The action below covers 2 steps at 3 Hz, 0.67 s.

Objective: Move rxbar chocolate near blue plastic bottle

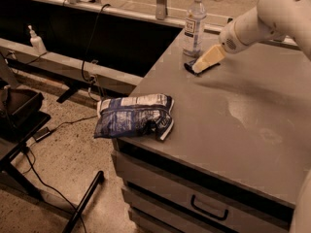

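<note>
The small flat dark rxbar chocolate (188,66) lies just beside the tall clear blue plastic bottle (194,25) on the grey table (243,140), so the task looks nearly finished, with the robot's tan gripper (198,69) low over the bar; I cannot tell whether it grips.

A blue-and-white chip bag (133,116) lies over the left edge of the grey drawer cabinet (233,130). A white pump bottle (36,41) stands on the ledge far left.

Single raised camera looks down across the table (233,130) (gripper (197,69) far, upper right).
</note>
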### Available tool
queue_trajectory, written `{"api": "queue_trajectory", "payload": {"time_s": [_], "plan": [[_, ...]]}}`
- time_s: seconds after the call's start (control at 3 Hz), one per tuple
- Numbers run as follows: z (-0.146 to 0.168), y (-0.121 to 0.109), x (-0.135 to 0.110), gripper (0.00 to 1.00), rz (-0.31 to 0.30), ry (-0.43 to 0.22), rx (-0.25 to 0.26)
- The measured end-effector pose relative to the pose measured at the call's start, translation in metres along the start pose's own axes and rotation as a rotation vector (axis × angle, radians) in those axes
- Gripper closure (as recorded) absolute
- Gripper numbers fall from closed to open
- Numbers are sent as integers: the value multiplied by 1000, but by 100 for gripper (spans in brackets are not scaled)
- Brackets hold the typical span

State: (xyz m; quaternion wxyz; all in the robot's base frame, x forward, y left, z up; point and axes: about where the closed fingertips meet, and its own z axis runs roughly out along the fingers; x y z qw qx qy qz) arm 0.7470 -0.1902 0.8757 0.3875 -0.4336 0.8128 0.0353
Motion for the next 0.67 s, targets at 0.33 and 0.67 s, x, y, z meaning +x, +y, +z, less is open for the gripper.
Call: {"api": "queue_trajectory", "payload": {"time_s": [0.33, 0.67], "plan": [[-74, -38, -1, 0, -89, 59, -14], [-71, -36, -3, 0, -88, 56, -19]]}}
